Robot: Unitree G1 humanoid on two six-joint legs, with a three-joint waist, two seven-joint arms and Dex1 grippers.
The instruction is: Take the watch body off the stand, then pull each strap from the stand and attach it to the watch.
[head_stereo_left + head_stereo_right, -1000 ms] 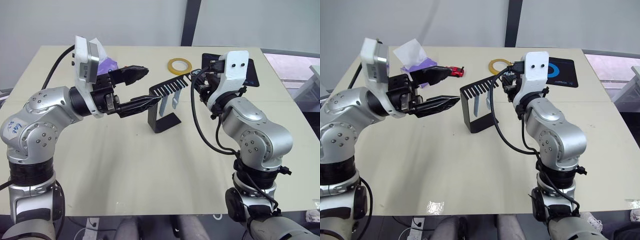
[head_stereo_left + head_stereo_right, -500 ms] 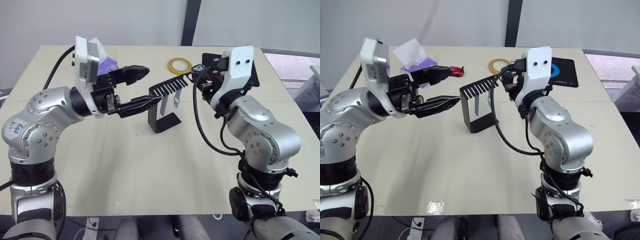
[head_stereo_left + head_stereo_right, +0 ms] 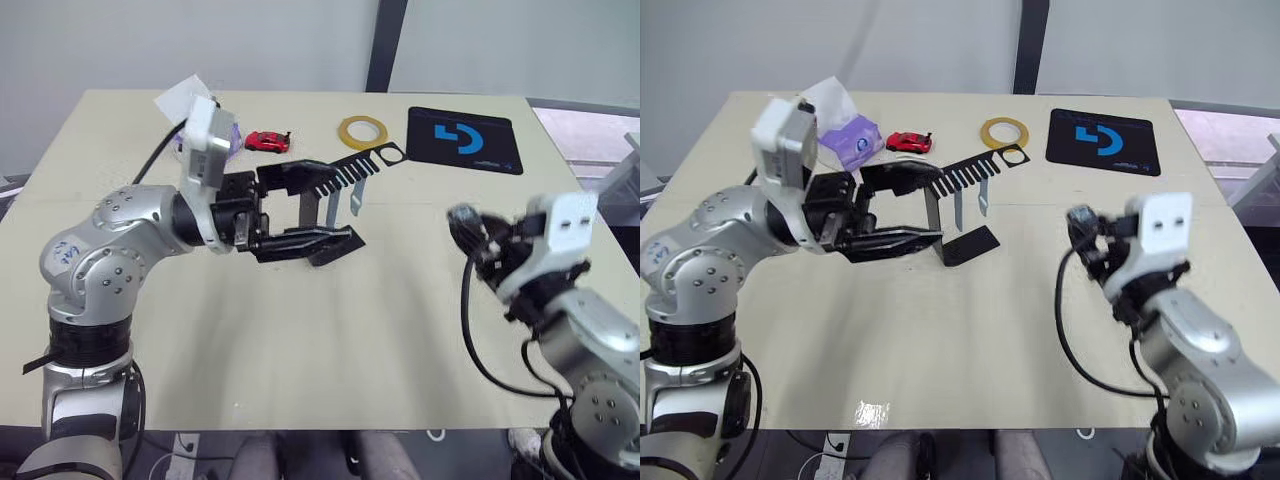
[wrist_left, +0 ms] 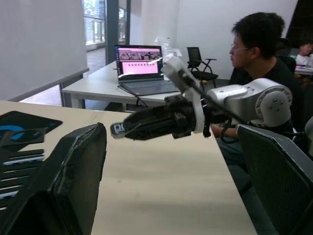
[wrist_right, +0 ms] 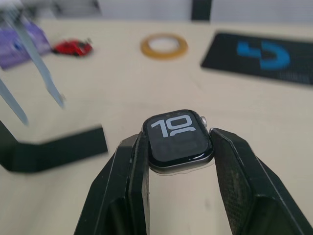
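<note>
Right gripper (image 5: 178,161): closed on the watch body (image 5: 179,139), one black finger pressed to each side of the case. The screen faces up towards the wrist camera and shows large pale digits; the crown is visible at one corner. Gripper and watch are held above the table (image 3: 300,340) on the robot's right side, well apart from the stand (image 3: 325,205). In the left wrist view the same gripper (image 4: 120,129) shows side-on with the watch at its tip.

Left gripper (image 3: 315,205): fingers spread wide apart and holding nothing. The upper finger (image 3: 902,177) lies level with the stand's slotted top bar, the lower finger (image 3: 895,240) well above the table. The upright post stands outside the gap between them, off to one side; contact cannot be confirmed.

Stand: upright near the middle of the table, flat foot on the surface, comb bar slanting up towards the far right and ending in a round hole.

Straps (image 3: 342,203): two pale bands, both hanging from the comb bar side by side, clear of the table.

Other items on the table: yellow tape ring (image 3: 361,130) behind the stand; black mouse pad (image 3: 464,140) with blue logo at the far right; small red toy car (image 3: 267,141) and a purple tissue pack (image 3: 850,138) at the far left.

A person (image 4: 254,54) is seated beyond the table, with an open laptop (image 4: 139,66) on a desk behind.
</note>
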